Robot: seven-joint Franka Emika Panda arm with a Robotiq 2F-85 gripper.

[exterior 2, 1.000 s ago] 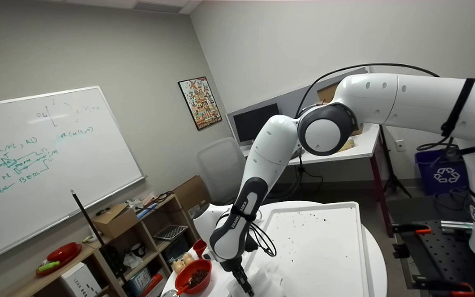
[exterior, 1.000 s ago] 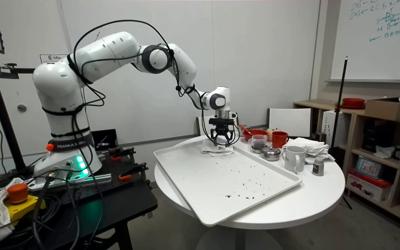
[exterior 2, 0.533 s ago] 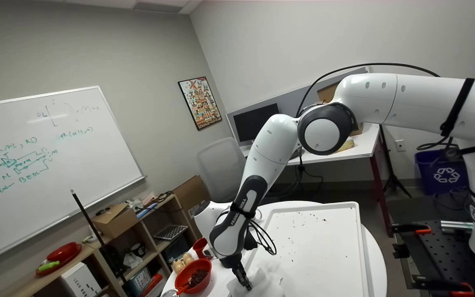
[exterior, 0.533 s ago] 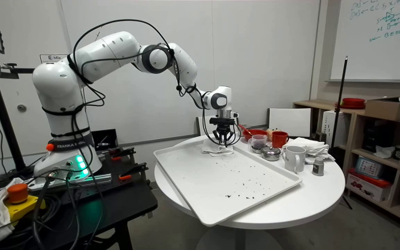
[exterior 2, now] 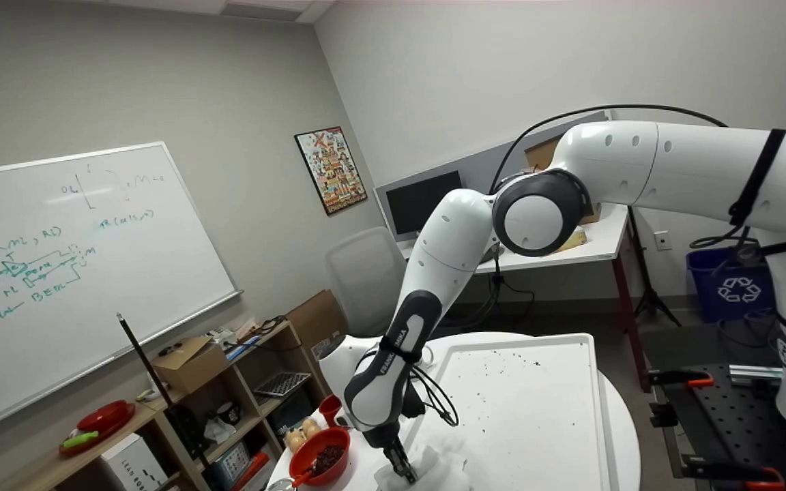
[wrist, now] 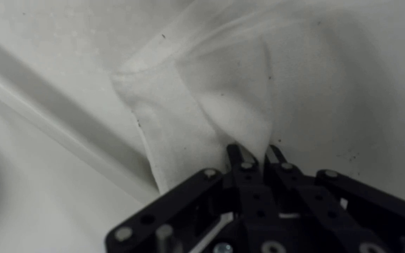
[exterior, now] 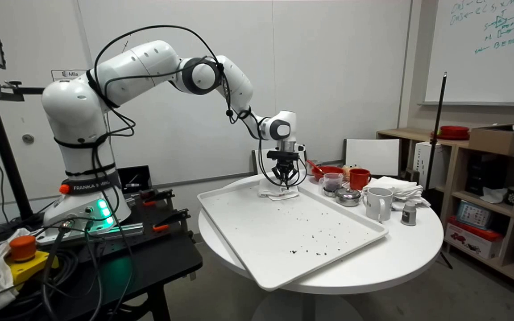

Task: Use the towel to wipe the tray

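Note:
The white towel (wrist: pixel 192 133) lies crumpled on the far end of the white tray (exterior: pixel 248 232), near its rim. It also shows in an exterior view as a folded towel (exterior: pixel 279 194). My gripper (wrist: pixel 258 158) points down over it and is shut on a pinched fold, which rises between the two dark fingertips. Seen from another side, the gripper (exterior 2: pixel 410 474) dips into the towel, whose lower part is cut off by the frame edge. Dark crumbs (exterior: pixel 315 240) are scattered on the tray's nearer half, with a few specks on the towel itself.
Along the tray's long side stand a red bowl (exterior: pixel 330 170), a red mug (exterior: pixel 359 178), a clear cup (exterior: pixel 332 182), a metal pot (exterior: pixel 347 197), a white mug (exterior: pixel 378 204) and a shaker (exterior: pixel 409 214). Behind them lies a white cloth pile (exterior: pixel 395 189). The raised tray rim (wrist: pixel 65 130) runs close beside the gripper.
A second ago the fingers stood apart over the towel; they have come together on a fold of it. The gripper shifted very slightly, while towel and tray stay in place.

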